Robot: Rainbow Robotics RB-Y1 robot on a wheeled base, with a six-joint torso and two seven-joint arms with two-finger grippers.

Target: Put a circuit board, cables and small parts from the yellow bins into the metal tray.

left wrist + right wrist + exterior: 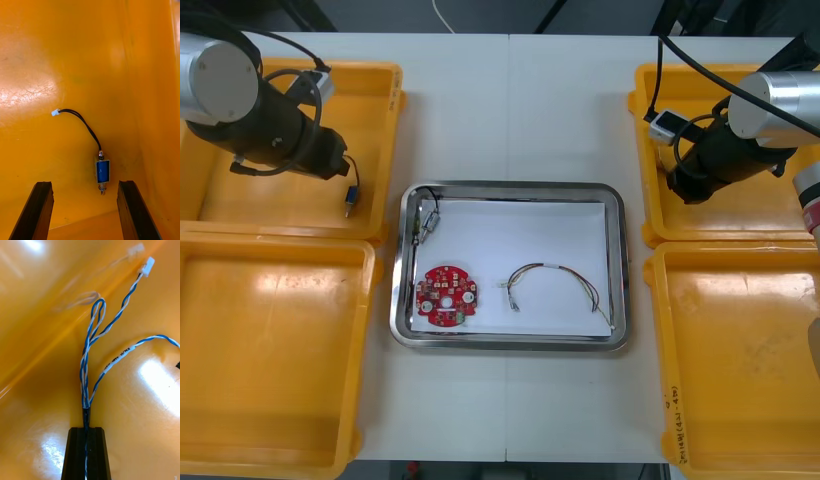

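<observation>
Got the twisted blue and white cable pinched in my right gripper, so I reckon lifting it to the shiny metal tray is next. Left gripper fingers are spread above a small blue metal part.

Table bears four yellow bins, metal tray.

Light table w/ seam; dark floor beyond.

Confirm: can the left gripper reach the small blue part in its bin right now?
Likely yes. The left gripper is open, and the small blue part lies just ahead on the bare floor of the yellow bin. Only its own black cable lies nearby.
</observation>
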